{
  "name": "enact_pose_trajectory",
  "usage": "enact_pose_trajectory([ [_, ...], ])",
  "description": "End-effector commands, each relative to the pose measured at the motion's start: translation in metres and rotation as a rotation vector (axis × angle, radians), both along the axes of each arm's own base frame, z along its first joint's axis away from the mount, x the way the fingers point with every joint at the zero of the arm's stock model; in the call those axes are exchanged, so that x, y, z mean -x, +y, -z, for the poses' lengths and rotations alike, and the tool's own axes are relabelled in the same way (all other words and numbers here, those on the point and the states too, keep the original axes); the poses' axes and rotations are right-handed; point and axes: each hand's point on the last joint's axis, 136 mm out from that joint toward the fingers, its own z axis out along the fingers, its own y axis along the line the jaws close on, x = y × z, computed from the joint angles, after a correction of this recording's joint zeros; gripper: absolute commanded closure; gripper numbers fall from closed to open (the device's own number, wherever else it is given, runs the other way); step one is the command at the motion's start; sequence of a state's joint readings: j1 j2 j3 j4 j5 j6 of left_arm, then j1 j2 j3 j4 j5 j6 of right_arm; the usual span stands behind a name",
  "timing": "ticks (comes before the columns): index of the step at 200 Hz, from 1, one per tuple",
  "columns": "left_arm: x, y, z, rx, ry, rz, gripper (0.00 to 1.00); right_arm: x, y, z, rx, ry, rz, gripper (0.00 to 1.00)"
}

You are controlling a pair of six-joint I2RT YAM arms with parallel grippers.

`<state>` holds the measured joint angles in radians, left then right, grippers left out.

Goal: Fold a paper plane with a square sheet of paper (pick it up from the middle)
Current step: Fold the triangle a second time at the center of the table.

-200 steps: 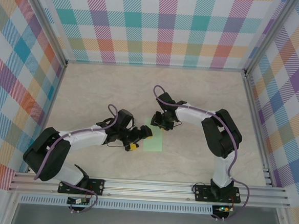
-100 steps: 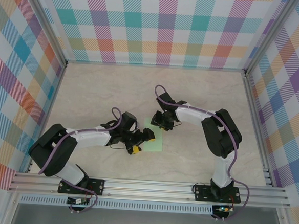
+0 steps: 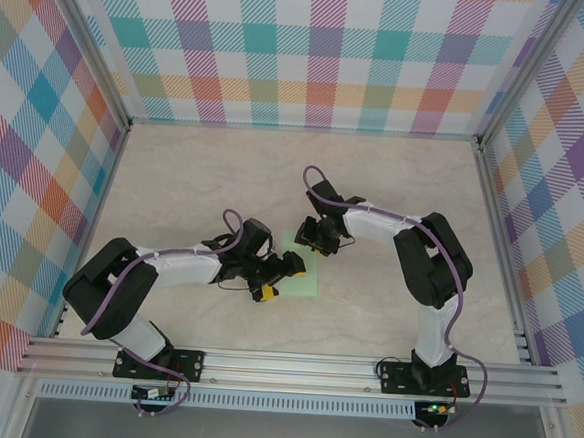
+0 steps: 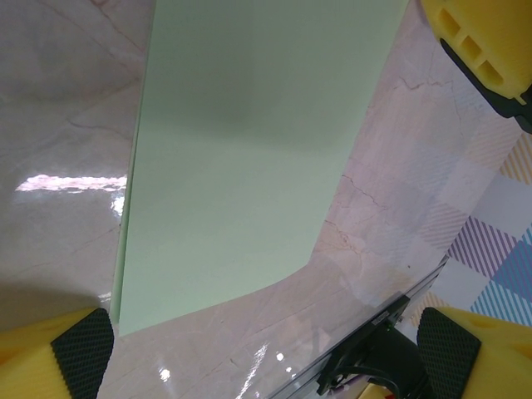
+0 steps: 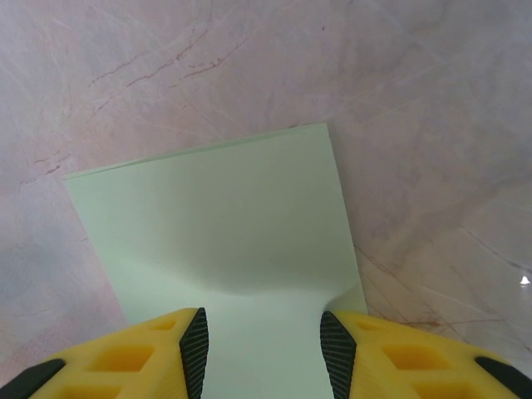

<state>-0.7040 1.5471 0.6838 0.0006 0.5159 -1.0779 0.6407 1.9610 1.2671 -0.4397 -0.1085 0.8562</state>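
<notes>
The square sheet of paper [image 3: 301, 272] is pale mint green and lies flat on the marble tabletop between the two arms. My left gripper [image 3: 281, 278] hovers low over its near-left edge, jaws wide open and nothing between the pads [image 4: 81, 353]. In the left wrist view the sheet [image 4: 249, 150] stretches away ahead of the left gripper [image 4: 264, 353]. My right gripper [image 3: 317, 243] is at the sheet's far edge. Its jaws stand partly apart, the fingertips [image 5: 194, 345] rest on the sheet [image 5: 224, 224], and the paper bulges up slightly between them. The paper plane is not folded yet.
Checked walls [image 3: 314, 50] enclose the table on three sides. An aluminium rail [image 3: 292, 364] with both arm bases runs along the near edge. A yellow finger of the right gripper [image 4: 478, 46] shows at the top right of the left wrist view.
The left arm has stretched to the right, bringing its open gripper closer over the sheet's left edge. The right arm and the sheet have stayed put.
</notes>
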Motion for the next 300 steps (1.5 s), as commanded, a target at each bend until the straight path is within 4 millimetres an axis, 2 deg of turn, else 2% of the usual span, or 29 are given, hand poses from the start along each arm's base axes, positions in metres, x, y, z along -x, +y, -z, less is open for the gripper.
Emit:
enact_pose_trajectory([
  [1, 0.001, -0.016, -0.006, 0.034, -0.013, 0.048, 0.04, 0.017, -0.022, 0.040, 0.097, 0.095, 0.030, 0.55],
  [80, -0.002, -0.016, -0.009, -0.012, -0.021, 0.067, 0.03, 0.018, -0.024, 0.044, 0.094, 0.105, 0.031, 0.55],
  [118, -0.001, 0.008, -0.005, -0.166, -0.042, 0.070, 0.03, 0.017, -0.025, 0.045, 0.097, 0.107, 0.035, 0.55],
  [124, 0.005, 0.014, -0.002, -0.191, -0.019, 0.072, 0.02, 0.017, -0.025, 0.044, 0.095, 0.106, 0.034, 0.55],
  [168, 0.010, 0.006, 0.001, -0.171, 0.003, 0.096, 0.03, 0.016, -0.026, 0.047, 0.096, 0.111, 0.038, 0.55],
  [186, 0.005, -0.007, -0.005, -0.119, -0.023, 0.107, 0.03, 0.017, -0.026, 0.048, 0.099, 0.116, 0.039, 0.55],
  [300, 0.004, -0.015, 0.000, -0.128, -0.015, 0.129, 0.04, 0.019, -0.030, 0.053, 0.108, 0.128, 0.044, 0.55],
])
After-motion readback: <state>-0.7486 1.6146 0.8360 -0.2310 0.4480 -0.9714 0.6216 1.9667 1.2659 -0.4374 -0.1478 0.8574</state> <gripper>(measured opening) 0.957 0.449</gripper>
